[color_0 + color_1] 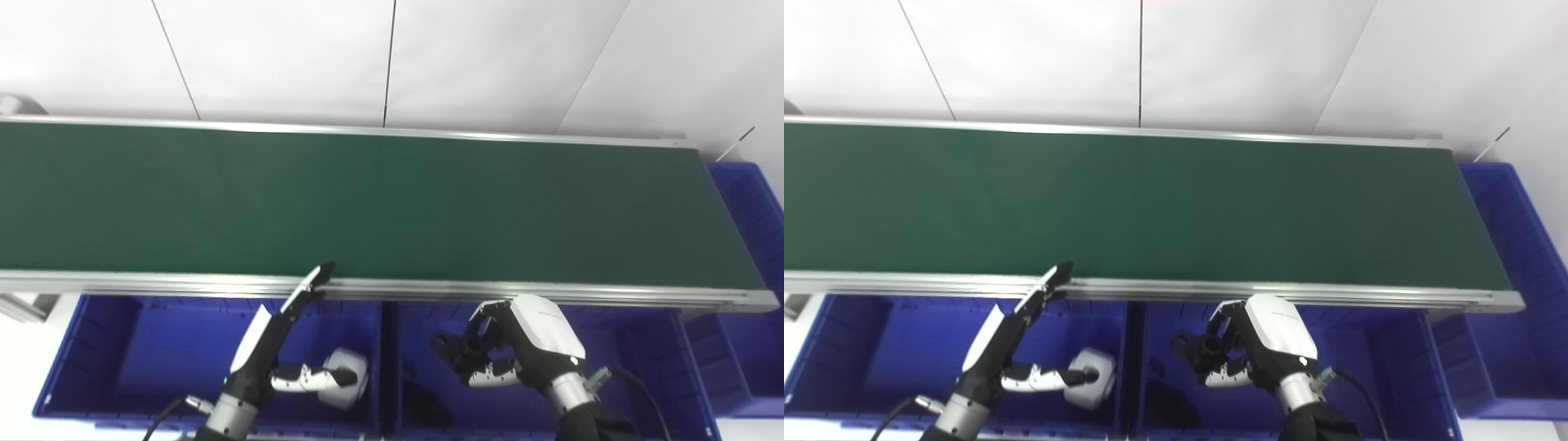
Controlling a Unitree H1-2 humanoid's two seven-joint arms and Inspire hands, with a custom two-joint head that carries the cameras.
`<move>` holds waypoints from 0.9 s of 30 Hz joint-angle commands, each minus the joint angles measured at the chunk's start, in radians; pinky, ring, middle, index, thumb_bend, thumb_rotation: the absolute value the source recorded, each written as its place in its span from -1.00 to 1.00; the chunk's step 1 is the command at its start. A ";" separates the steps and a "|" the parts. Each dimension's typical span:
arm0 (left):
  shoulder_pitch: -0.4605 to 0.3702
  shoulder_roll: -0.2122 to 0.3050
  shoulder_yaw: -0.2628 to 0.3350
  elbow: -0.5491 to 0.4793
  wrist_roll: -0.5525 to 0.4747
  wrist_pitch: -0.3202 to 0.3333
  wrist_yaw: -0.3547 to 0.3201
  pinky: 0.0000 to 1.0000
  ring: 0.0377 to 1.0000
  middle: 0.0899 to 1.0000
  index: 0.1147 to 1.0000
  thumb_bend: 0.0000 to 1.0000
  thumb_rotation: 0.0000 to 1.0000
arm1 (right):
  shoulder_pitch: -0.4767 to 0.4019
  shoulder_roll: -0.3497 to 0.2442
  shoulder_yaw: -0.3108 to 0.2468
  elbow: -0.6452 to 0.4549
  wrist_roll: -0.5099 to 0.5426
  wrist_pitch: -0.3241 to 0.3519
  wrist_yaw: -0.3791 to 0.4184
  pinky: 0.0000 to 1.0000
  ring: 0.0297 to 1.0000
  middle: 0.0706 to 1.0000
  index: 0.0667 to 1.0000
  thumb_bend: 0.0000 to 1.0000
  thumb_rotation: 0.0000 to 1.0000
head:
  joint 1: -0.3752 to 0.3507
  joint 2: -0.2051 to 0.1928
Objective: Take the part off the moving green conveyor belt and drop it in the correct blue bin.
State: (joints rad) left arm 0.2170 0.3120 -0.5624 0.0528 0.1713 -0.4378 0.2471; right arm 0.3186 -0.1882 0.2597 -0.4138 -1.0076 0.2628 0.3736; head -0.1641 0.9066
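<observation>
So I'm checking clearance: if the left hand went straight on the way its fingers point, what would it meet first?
Probably the conveyor's near metal rail: the left hand has its fingertips already over that edge, with the green belt just beyond. Height above the rail is unclear.

The green conveyor belt (380,208) is seen bare, the left hand (278,343) held with fingers outstretched over the left blue bin (122,355), the right hand (508,343) curled on a dark part (459,349) above the middle blue bin (643,367).
</observation>
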 commanded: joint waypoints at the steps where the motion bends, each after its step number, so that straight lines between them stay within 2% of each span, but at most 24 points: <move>1: 0.000 -0.010 0.022 -0.037 -0.016 -0.032 -0.029 0.76 0.87 0.91 0.86 0.70 0.00 | -0.026 0.008 0.009 0.015 -0.020 -0.001 -0.033 0.03 -0.10 -0.25 -0.05 0.05 -1.00 | -0.006 0.002; 3: 0.006 -0.016 0.039 -0.043 -0.017 -0.032 -0.048 0.77 0.87 0.90 0.86 0.71 0.00 | -0.041 0.007 0.023 0.057 -0.044 -0.003 -0.041 -0.05 -0.14 -0.27 -0.05 0.05 -1.00 | -0.008 0.007; 7: 0.020 -0.030 0.071 -0.052 -0.033 -0.031 -0.087 0.77 0.86 0.89 0.87 0.71 -0.02 | -0.073 -0.010 0.067 0.141 -0.094 -0.010 -0.046 0.07 0.05 -0.21 -0.01 0.05 -1.00 | -0.021 0.011; 8: 0.022 -0.032 0.076 -0.056 -0.038 -0.031 -0.096 0.78 0.86 0.89 0.87 0.71 -0.04 | -0.077 -0.010 0.077 0.154 -0.106 -0.002 -0.037 0.21 0.20 -0.07 -0.03 0.05 -0.94 | -0.025 0.015; 9: 0.023 -0.034 0.082 -0.058 -0.038 -0.031 -0.103 0.78 0.86 0.90 0.88 0.70 -0.04 | -0.081 -0.011 0.087 0.163 -0.116 0.007 -0.022 0.42 0.41 0.27 0.18 0.24 -0.78 | -0.026 0.015; 10: 0.026 -0.036 0.088 -0.060 -0.038 -0.032 -0.112 0.78 0.86 0.90 0.88 0.70 -0.04 | -0.084 -0.014 0.095 0.169 -0.119 0.010 -0.009 0.45 0.43 0.31 0.23 0.28 -0.76 | -0.026 0.015; 12: 0.030 -0.042 0.099 -0.063 -0.037 -0.032 -0.126 0.78 0.86 0.90 0.88 0.70 -0.04 | -0.087 -0.022 0.107 0.163 -0.122 0.018 0.028 0.61 0.58 0.51 0.47 0.43 -0.62 | -0.024 0.014; 14: 0.035 -0.049 0.108 -0.064 -0.030 -0.032 -0.132 0.77 0.86 0.90 0.88 0.70 -0.04 | -0.082 -0.029 0.111 0.146 -0.116 0.021 0.052 0.67 0.63 0.59 0.56 0.49 -0.53 | -0.020 0.014; 15: 0.037 -0.052 0.112 -0.063 -0.025 -0.032 -0.133 0.77 0.85 0.89 0.88 0.70 -0.02 | -0.078 -0.033 0.112 0.137 -0.112 0.021 0.061 0.71 0.68 0.68 0.65 0.53 -0.37 | -0.020 0.014; 18: 0.044 -0.059 0.118 -0.065 -0.032 -0.031 -0.145 0.77 0.84 0.90 0.88 0.72 -0.02 | -0.055 -0.043 0.107 0.088 -0.083 0.012 0.072 0.89 0.84 0.83 0.79 0.59 -0.08 | -0.017 0.014; 22: 0.052 -0.062 0.129 -0.071 -0.028 -0.031 -0.160 0.76 0.85 0.90 0.88 0.70 -0.04 | -0.015 -0.043 0.079 0.035 -0.006 -0.003 0.038 0.91 0.93 0.90 0.84 0.62 -0.02 | -0.016 0.010; 25: 0.064 -0.068 0.137 -0.080 -0.028 -0.031 -0.170 0.76 0.85 0.90 0.87 0.72 -0.05 | 0.037 -0.027 0.018 0.012 0.184 -0.098 -0.080 0.81 0.90 0.90 0.84 0.60 -0.15 | -0.003 0.013; 27: 0.071 -0.072 0.143 -0.086 -0.026 -0.031 -0.179 0.75 0.85 0.89 0.86 0.72 -0.05 | 0.064 -0.024 -0.011 0.001 0.302 -0.159 -0.127 0.76 0.89 0.91 0.86 0.57 -0.19 | 0.003 0.015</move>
State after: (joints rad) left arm 0.2813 0.2486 -0.4247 0.0084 0.1421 -0.4378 0.0788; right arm 0.3685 -0.2159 0.2621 -0.3666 -0.7933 0.1948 0.3027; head -0.1687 0.9204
